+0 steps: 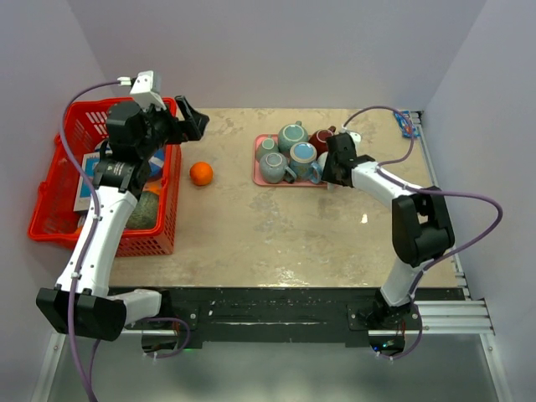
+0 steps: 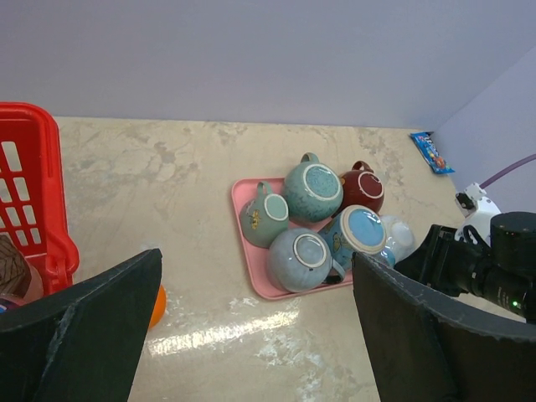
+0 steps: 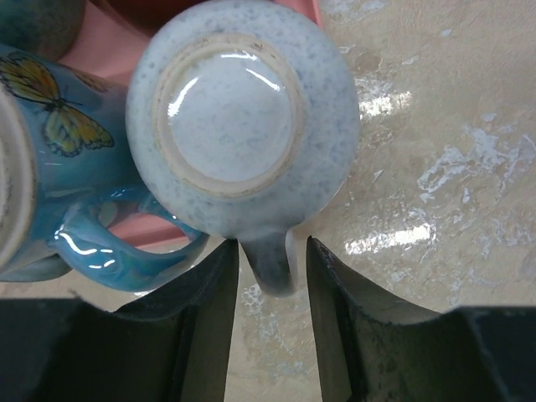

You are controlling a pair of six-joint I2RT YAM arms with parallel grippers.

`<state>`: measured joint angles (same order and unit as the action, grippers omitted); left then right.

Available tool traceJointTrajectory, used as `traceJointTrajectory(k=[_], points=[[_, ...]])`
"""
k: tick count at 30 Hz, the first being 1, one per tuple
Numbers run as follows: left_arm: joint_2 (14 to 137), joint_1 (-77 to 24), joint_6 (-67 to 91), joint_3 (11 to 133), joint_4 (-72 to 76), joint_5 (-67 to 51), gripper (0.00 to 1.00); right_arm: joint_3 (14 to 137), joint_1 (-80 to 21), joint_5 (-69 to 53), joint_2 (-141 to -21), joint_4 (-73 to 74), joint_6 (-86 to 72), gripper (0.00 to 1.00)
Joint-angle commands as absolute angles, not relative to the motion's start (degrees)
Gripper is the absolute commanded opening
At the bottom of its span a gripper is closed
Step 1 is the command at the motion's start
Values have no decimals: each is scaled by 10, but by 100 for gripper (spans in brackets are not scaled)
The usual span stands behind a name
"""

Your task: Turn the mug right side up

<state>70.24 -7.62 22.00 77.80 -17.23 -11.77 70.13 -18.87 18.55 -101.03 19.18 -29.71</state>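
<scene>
A pale speckled mug (image 3: 243, 117) stands upside down at the right edge of the pink tray (image 1: 259, 174), base up, its handle (image 3: 272, 264) pointing at the camera. My right gripper (image 3: 270, 251) is open with one finger on each side of that handle; the left finger is almost touching it and there is a gap at the right finger. In the left wrist view the mug (image 2: 395, 238) shows beside the right arm. My left gripper (image 1: 194, 120) is open and empty, held high over the table's far left by the basket.
The tray also holds a blue butterfly mug (image 1: 303, 157), a grey-blue mug (image 1: 273, 167), a teal mug (image 1: 292, 136), a small green mug (image 1: 267, 147) and a dark red mug (image 1: 322, 138). An orange (image 1: 200, 173) lies left of it. A red basket (image 1: 59, 218) stands at the left; a blue packet (image 1: 408, 123) lies at the back right.
</scene>
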Motion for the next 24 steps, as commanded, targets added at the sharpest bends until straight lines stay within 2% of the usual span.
traceJointTrajectory(k=[1, 9, 13, 16, 19, 21, 24], points=[[682, -74, 225, 769, -147, -114, 99, 707, -187, 204, -1027, 153, -269, 41], [678, -74, 226, 759, -144, -117, 99, 711, -188, 210, -1047, 116, -171, 43], [674, -74, 227, 757, -142, -117, 99, 710, -187, 211, -1046, 106, -143, 38], [673, -74, 227, 756, -142, -117, 99, 713, -187, 212, -1041, 108, -131, 30], [671, -74, 228, 754, -140, -117, 99, 713, -187, 206, -1038, 105, -122, 10], [671, -74, 229, 752, -140, -118, 99, 713, -187, 200, -1038, 108, -122, 1], [669, -74, 229, 751, -140, -119, 99, 711, -188, 200, -1028, 108, -126, 0]])
